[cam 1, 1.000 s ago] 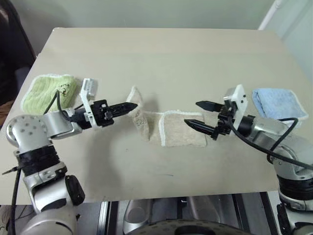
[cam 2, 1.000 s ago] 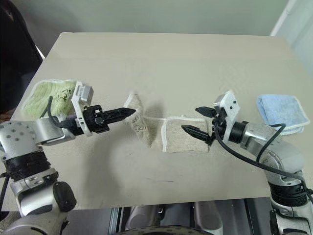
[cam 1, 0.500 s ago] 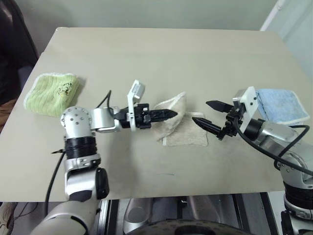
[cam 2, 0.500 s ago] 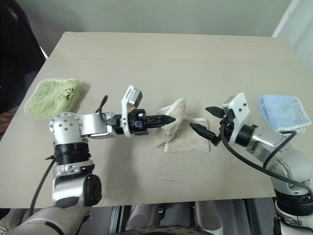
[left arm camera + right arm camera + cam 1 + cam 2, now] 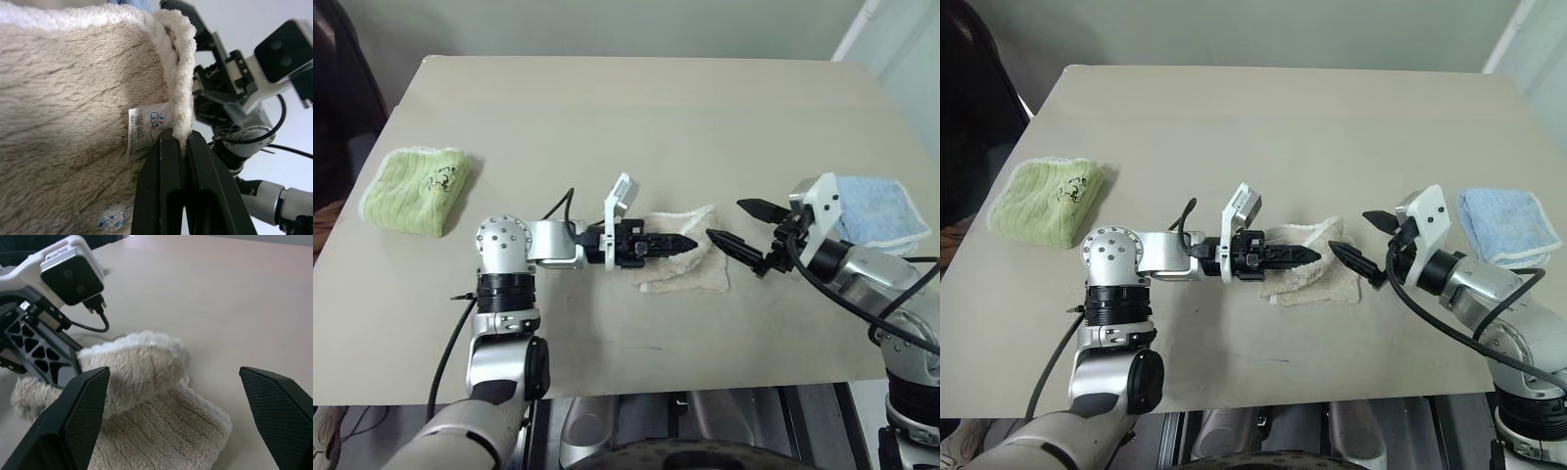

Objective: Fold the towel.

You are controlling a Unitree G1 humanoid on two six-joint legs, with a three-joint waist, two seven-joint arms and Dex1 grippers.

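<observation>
The left arm reaches across toward the right, its forearm about level, and the left gripper [image 5: 689, 241] is pinched tight on a white-edged fold of the towel [image 5: 705, 279] (the fingers [image 5: 172, 161] meet over the hem). The right gripper [image 5: 741, 228] points back at it with both fingers spread wide, holding nothing.

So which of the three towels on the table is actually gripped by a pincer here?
The beige towel in the middle: the left pincer is shut on its white edge. The green towel and blue towel lie folded, untouched.
</observation>
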